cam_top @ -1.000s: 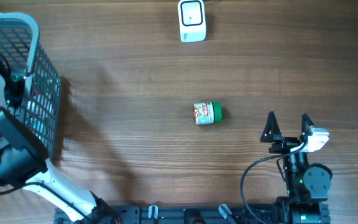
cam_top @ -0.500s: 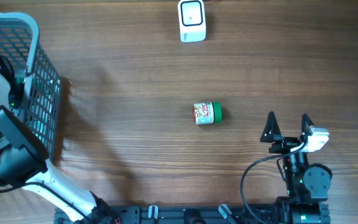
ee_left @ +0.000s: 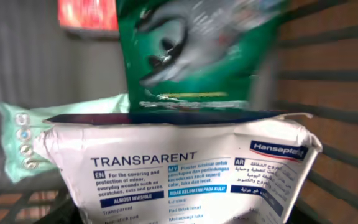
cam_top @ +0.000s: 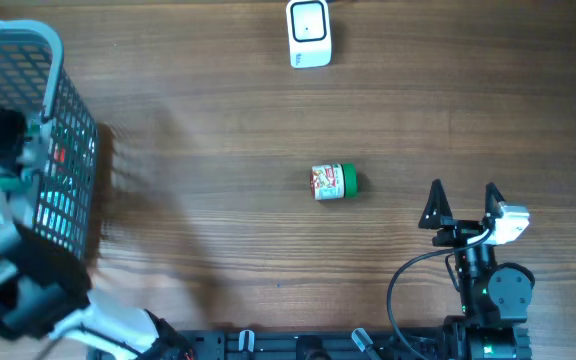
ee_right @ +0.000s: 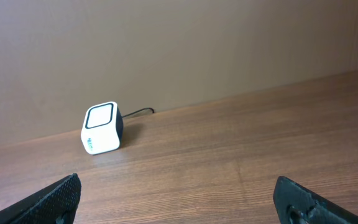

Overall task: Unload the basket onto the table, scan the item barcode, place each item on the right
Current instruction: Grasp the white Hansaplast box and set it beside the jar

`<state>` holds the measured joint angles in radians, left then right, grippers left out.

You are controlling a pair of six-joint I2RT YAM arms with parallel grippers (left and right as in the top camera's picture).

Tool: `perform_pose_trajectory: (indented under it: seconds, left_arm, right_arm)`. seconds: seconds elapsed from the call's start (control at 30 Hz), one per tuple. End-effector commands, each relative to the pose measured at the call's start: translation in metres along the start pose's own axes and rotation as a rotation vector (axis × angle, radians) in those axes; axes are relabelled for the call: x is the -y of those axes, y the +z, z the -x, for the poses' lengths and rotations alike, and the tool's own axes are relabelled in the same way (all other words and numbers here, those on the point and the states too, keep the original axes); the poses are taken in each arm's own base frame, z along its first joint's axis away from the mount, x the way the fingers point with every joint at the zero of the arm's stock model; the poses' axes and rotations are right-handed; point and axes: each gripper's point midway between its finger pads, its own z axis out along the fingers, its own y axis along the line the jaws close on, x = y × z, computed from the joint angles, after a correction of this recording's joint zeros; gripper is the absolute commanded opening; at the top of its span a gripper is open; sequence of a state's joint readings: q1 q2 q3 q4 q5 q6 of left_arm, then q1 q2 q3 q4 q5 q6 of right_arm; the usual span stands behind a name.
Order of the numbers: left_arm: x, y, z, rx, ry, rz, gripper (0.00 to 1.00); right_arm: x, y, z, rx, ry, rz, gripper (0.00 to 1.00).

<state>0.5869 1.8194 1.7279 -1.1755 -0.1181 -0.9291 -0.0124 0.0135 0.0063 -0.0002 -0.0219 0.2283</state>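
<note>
One plaster packet (ee_left: 185, 174) | inside basket (cam_top: 73, 160) | held in left gripper (cam_top: 20, 150)

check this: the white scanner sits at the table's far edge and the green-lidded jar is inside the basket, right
No. The green-lidded jar is on the open table, outside the basket, as the overhead view shows. The white scanner is at the far edge.

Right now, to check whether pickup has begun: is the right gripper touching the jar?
Apart. The overhead view shows a wide strip of bare table between the open right gripper and the jar.
</note>
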Motion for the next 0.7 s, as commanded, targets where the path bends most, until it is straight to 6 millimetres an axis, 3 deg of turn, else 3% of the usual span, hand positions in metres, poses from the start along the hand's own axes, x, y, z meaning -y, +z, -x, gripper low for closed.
perform_pose_trajectory:
  seconds: [0.0,0.17,0.23,0.33,0.4,0.47,0.57,0.67]
  left_arm:
    - [0.011,-0.095,0.006,0.077,-0.011,-0.242,0.59]
    - [0.015,-0.211,-0.029,0.041,0.028,-0.633,0.59]
    - [0.014,-0.242,-0.056,0.019,0.094,-0.727,0.6]
    - [0.019,-0.262,-0.112,-0.067,0.245,-0.78,0.6]
    - [0.027,-0.262,-0.162,-0.145,0.387,-0.783,0.6]
    - [0.032,-0.249,-0.206,-0.171,0.513,-0.734,0.6]
    - [0.032,-0.204,-0.282,-0.18,0.725,-0.581,0.6]
    - [0.027,-0.156,-0.337,-0.18,0.834,-0.431,0.61]
  right_arm:
    - [-0.002,0.0,0.001,0.007,-0.019,0.01,1.0]
    - [-0.002,0.0,0.001,0.007,-0.019,0.01,0.99]
    - [-0.002,0.0,0.001,0.007,-0.019,0.011,1.0]
    - [-0.002,0.0,0.001,0.007,-0.019,0.01,1.0]
    - [-0.002,0.0,0.001,0.007,-0.019,0.01,1.0]
    - [-0.002,0.0,0.001,0.007,-0.019,0.011,1.0]
    - [-0.002,0.0,0.001,0.007,-0.019,0.01,1.0]
    - [-0.002,0.0,0.001,0.007,-0.019,0.01,1.0]
